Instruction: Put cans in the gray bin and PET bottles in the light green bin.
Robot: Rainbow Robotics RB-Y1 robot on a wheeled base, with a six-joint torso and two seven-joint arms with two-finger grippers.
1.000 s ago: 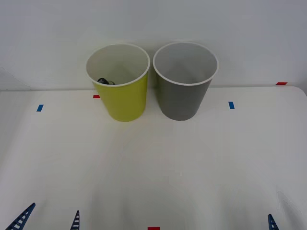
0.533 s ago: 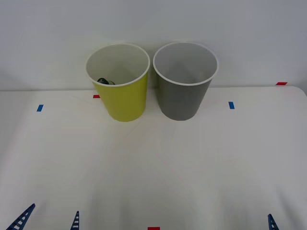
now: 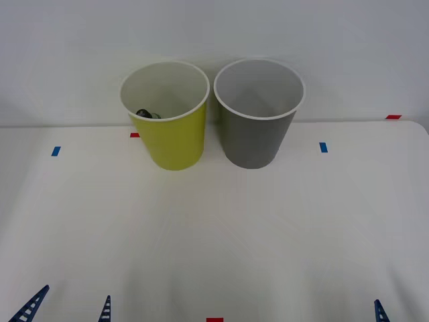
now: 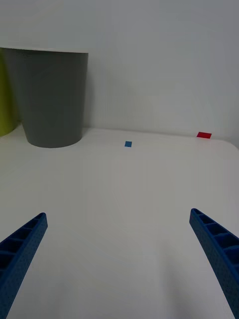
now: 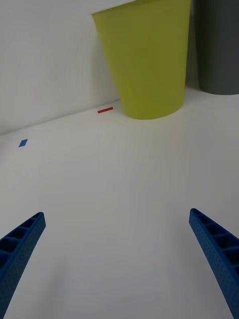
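Inside light green bin (image 3: 175, 137), dark bottle cap (image 3: 143, 113) (front view), gray bin (image 3: 256, 134) beside.

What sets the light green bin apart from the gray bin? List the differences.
Colour: the light green bin is yellow-green outside, the gray bin gray.
Place: the light green bin stands on the robot's left, the gray bin on its right, close beside it.
Contents: a dark object shows inside the light green bin; the gray bin's visible inside looks bare.
Both are tall, tapered, round, upright, white-rimmed.
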